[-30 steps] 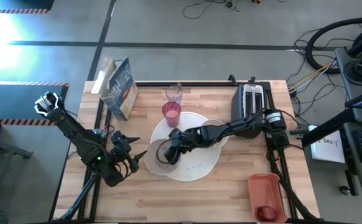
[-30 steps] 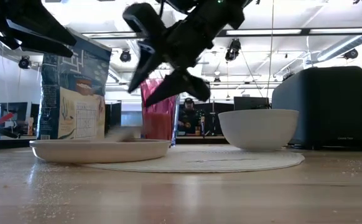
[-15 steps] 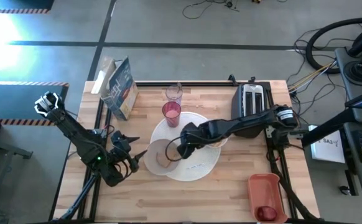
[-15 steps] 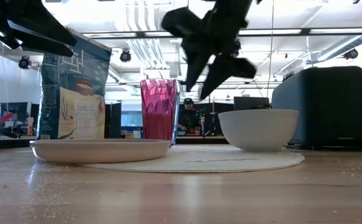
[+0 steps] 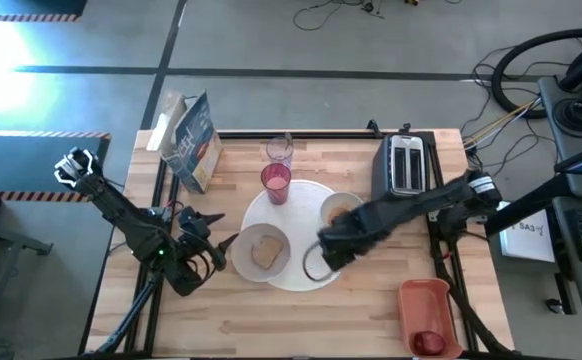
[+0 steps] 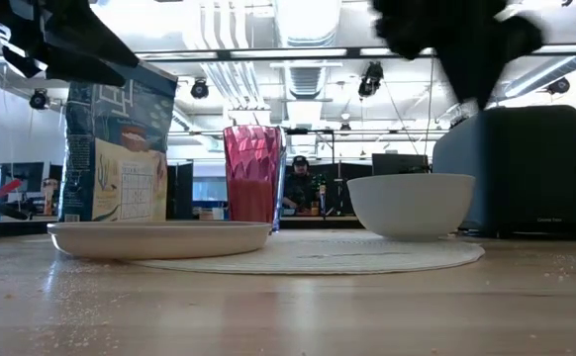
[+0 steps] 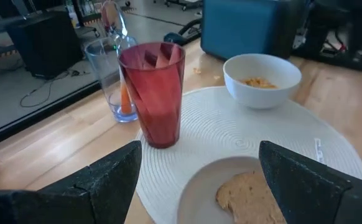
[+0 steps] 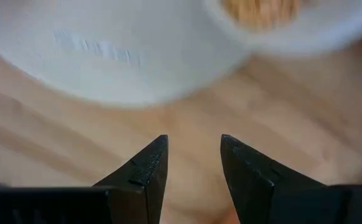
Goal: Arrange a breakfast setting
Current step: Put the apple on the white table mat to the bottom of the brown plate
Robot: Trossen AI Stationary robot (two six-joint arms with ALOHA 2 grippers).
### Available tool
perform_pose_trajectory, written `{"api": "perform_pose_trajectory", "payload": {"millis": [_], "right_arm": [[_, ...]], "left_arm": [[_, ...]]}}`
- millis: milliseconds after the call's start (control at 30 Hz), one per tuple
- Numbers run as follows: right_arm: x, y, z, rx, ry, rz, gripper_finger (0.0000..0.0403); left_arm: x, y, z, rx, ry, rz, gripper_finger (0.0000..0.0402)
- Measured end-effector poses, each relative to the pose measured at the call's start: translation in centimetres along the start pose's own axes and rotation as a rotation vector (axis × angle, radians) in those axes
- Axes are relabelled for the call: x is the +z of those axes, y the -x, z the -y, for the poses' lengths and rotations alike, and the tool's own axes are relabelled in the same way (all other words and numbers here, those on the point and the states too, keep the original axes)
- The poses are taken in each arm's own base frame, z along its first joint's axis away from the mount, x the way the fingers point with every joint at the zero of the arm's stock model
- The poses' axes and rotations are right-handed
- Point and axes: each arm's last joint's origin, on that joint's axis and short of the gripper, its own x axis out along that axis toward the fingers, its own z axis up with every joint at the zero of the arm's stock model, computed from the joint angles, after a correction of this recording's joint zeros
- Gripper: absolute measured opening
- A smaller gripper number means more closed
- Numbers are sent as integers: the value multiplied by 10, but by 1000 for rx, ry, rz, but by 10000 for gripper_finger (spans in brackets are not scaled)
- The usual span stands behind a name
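Note:
A large white round plate lies mid-table. A smaller pale plate overlaps its left edge and carries a toast slice. A small white bowl with cereal stands on the large plate's far right part. The pink tumbler stands on its far edge, and the clear glass with the orange-handled spoon stands beyond that. The dark-red fruit lies in the tray. My right gripper hovers open and empty over the large plate's near right edge. My left gripper is open and empty, left of the small plate.
A black toaster stands at the far right and a cereal box at the far left. An orange-red tray sits at the near right corner. Bare wood shows along the near edge.
My right gripper has gone from above the small plate toward the table's right and near edge. The toast slice it was covering now shows lying flat on the small plate.

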Motion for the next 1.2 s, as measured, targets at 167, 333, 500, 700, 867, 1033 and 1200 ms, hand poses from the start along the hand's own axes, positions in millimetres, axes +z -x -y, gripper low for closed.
{"api": "perform_pose_trajectory", "payload": {"millis": [167, 333, 500, 700, 867, 1033, 1200], "right_arm": [[-44, 4, 4, -104, -104, -53, 137], [-88, 4, 6, -169, -201, -168, 133], [-122, 3, 6, -216, -240, -273, 137], [-148, 3, 9, -264, -247, -366, 165], [-169, 2, 8, -259, -196, -489, 196], [-187, -3, 13, -314, -185, -529, 217], [-197, -15, 20, -339, -153, -502, 221]], "left_arm": [[0, -1, 4, -8, 19, 13, 307], [1, -1, 4, 1, 16, 37, 307], [2, -1, 4, 1, -29, 42, 307], [6, 1, 6, -3, -71, 45, 307], [8, 2, 5, -8, -68, 45, 307], [8, 2, 5, -12, -62, 41, 307], [9, 2, 6, -32, -37, 19, 307]]}}
